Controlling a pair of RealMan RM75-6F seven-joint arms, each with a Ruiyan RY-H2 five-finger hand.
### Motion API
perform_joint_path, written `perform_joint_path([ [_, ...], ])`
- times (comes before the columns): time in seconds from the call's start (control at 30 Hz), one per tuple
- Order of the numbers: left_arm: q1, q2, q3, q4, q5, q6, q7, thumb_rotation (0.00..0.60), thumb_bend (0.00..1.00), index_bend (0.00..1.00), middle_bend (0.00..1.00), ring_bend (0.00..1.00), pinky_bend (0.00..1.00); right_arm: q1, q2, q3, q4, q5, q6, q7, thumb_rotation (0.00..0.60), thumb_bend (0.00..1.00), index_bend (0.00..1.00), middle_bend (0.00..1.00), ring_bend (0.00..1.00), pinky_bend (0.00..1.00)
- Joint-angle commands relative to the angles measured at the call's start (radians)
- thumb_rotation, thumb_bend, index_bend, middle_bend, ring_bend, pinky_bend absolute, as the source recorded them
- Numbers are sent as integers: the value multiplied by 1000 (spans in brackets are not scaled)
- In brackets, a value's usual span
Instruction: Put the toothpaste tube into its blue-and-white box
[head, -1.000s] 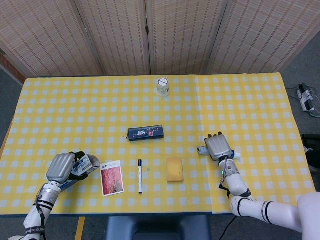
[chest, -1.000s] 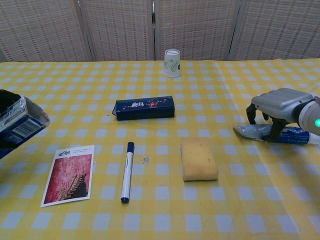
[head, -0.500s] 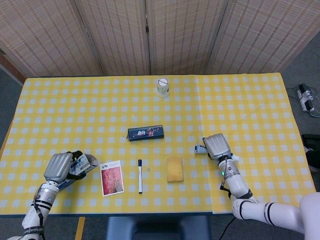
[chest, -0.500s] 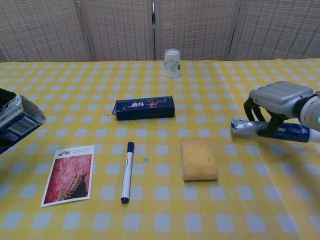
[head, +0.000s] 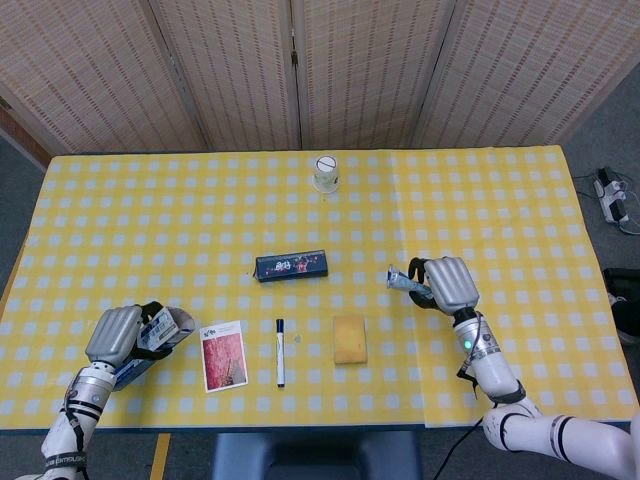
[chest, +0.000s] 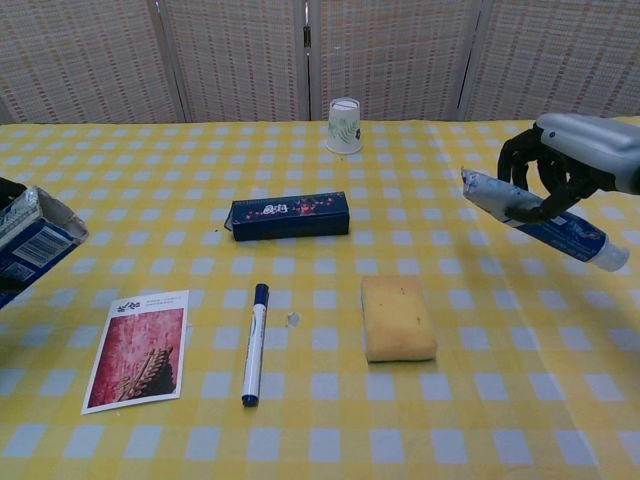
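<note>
My right hand (chest: 565, 165) grips the toothpaste tube (chest: 535, 218) at three o'clock; my left hand (head: 118, 335) holds the box (chest: 28, 245) at nine

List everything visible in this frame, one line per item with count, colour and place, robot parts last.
Toothpaste tube: 1, silver and blue, lifted off the table in the right hand.
Blue-and-white box: 1, open end showing, held at the table's left edge.
Dark blue rectangular box: 1, table centre.
Yellow sponge: 1, right of the pen.
Blue-capped marker pen: 1, white barrel, front centre.
Picture card: 1, red image on white, left of the pen.
Paper cup: 1, white with green print, far centre.
Checked tablecloth: 1, yellow and white.
Left hand: grey, holds the box.
Right hand: grey, grips the tube.
</note>
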Motion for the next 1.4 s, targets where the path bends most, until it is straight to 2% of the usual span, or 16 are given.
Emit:
perform_joint_path([
  [0.03, -20, 13, -9, -32, -40, -39, 6, 600, 154, 493, 569, 502, 637, -66, -40, 45, 65, -186, 115, 375, 600, 338, 794, 615, 695, 556],
  [0.2, -49, 7, -20, -70, -83, -53, 59, 600, 154, 494, 569, 504, 637, -77, -41, 85, -11, -254, 167, 631, 600, 338, 794, 615, 693, 556],
  [0.3, -67, 12, -46, -107, -122, -74, 35, 600, 154, 496, 568, 505, 637, -82, -54, 110, -59, -282, 198, 772, 600, 338, 794, 615, 692, 556],
  [0.47, -105, 34, -83, -160, -195, -141, -17, 600, 154, 499, 569, 507, 637, -78, -103, 135, -95, -339, 260, 888, 600, 338, 794, 615, 693, 556],
  [0.7, -162, -8, -118, -188, -276, -174, -38, 600, 154, 500, 569, 511, 640, -53, -143, 196, -182, -383, 325, 925, 600, 338, 794, 615, 693, 556],
  [0.87, -201, -33, -144, -234, -323, -169, -41, 600, 154, 501, 569, 513, 643, -39, -156, 222, -195, -352, 309, 947, 600, 338, 794, 615, 693, 556],
  [1.17, -243, -71, -136, -306, -312, -134, -13, 600, 154, 502, 574, 545, 659, -26, -162, 238, -203, -304, 254, 1013, 600, 338, 794, 615, 692, 556],
  [1.4, -290, -105, -145, -316, -338, -170, -30, 600, 155, 503, 574, 542, 659, -15, -163, 247, -223, -296, 232, 1029, 600, 337, 794, 615, 686, 557],
])
